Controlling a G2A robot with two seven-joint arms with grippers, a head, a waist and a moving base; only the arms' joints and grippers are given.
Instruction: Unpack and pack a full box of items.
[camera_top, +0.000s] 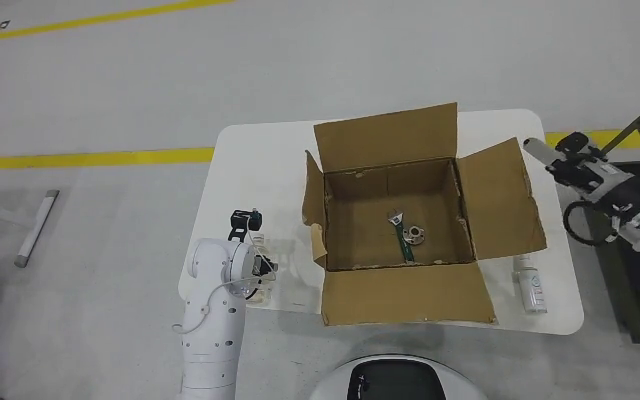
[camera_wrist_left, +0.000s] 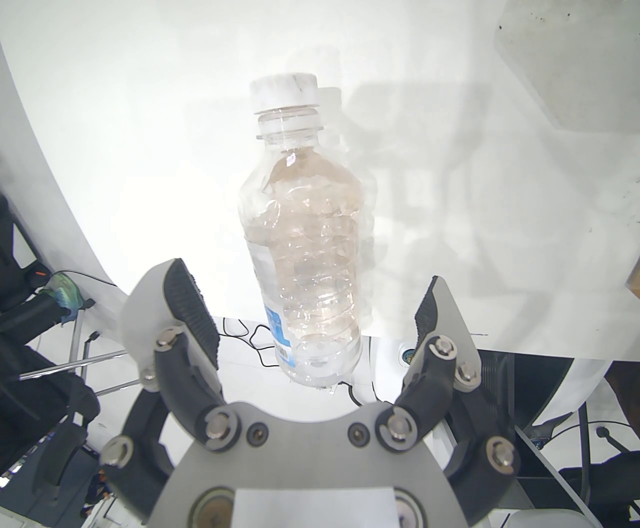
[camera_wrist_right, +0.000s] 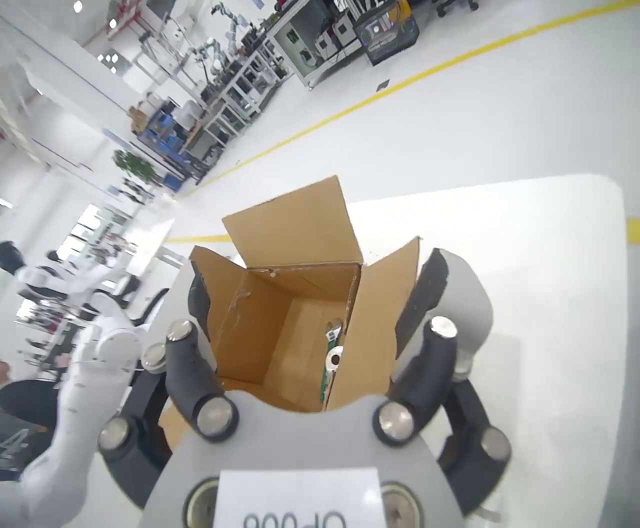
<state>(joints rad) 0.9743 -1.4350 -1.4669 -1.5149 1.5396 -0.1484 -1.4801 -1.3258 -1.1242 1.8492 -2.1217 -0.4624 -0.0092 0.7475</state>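
- Bottle (camera_wrist_left: 300, 200) lay at the table's (camera_wrist_left: 450, 150) left edge, cap pointing away from the left gripper (camera_wrist_left: 305, 280), base between its wide-open jaws, ungripped.
- Left arm was far nearer.
- Right gripper (camera_wrist_right: 316, 270) hung open, empty, facing the box (camera_top: 405, 292) holding a wrench (camera_top: 400, 232).

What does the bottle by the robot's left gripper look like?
The bottle is clear, crinkly plastic with a white cap and a blue-and-white label near its base. It seems to lie on the white table, base past the edge, between the fingers of the open left gripper, which do not touch it.
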